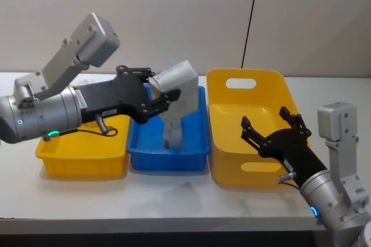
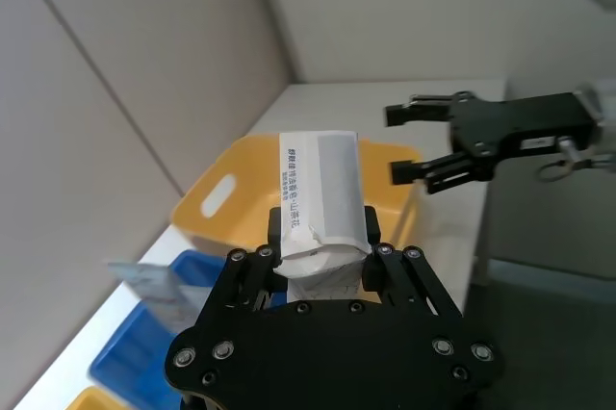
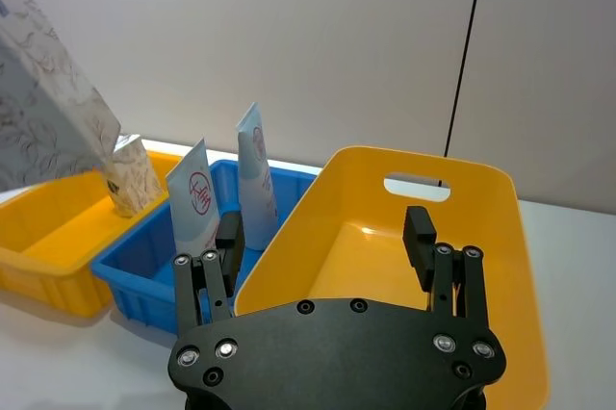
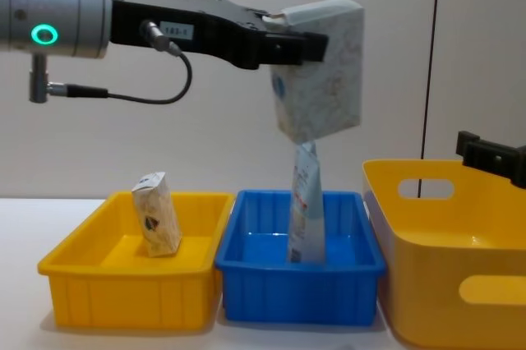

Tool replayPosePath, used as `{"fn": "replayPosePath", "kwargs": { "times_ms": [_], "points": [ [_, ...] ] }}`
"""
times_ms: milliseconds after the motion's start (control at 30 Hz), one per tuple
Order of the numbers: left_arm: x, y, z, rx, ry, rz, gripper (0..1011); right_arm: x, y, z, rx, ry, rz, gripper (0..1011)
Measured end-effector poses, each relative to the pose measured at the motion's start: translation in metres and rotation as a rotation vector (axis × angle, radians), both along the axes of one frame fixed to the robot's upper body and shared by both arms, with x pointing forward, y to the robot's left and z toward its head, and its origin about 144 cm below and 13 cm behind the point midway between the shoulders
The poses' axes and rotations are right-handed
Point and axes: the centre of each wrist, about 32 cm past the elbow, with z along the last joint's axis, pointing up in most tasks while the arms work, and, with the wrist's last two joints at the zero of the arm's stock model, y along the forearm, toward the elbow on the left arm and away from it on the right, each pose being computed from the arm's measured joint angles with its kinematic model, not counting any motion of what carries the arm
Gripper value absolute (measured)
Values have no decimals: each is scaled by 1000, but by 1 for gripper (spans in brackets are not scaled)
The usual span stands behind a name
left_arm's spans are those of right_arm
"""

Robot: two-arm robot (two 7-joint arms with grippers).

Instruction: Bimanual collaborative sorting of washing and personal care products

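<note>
My left gripper (image 1: pixel 165 93) is shut on a large pale marbled soft pack (image 1: pixel 178 86), holding it in the air over the blue bin (image 1: pixel 168 157). The same pack (image 4: pixel 320 71) hangs well above that bin (image 4: pixel 296 288) in the chest view. Two white tubes (image 3: pixel 197 208) (image 3: pixel 255 174) stand upright inside the blue bin. A small cream packet (image 4: pixel 156 214) stands in the low yellow tray (image 4: pixel 123 284) at the left. My right gripper (image 1: pixel 272 122) is open and holds nothing, hovering over the tall yellow bin (image 1: pixel 243 137).
The three bins sit side by side on a white table (image 1: pixel 174 200), with its front edge close below them. A grey wall stands behind, with a dark seam (image 1: pixel 250 21) running down it.
</note>
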Motion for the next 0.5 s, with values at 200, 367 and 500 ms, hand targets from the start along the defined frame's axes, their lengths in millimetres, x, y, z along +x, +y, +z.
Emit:
{"fn": "replayPosePath", "kwargs": {
  "times_ms": [200,367,500],
  "points": [
    [1,-5,-6,-12,14,-73,365,0,0,0,0,0,0,1000],
    [2,-6,-13,-24,21,-106,365,0,0,0,0,0,0,1000],
    [3,-4,-20,-32,26,-116,365,0,0,0,0,0,0,1000]
  ]
}}
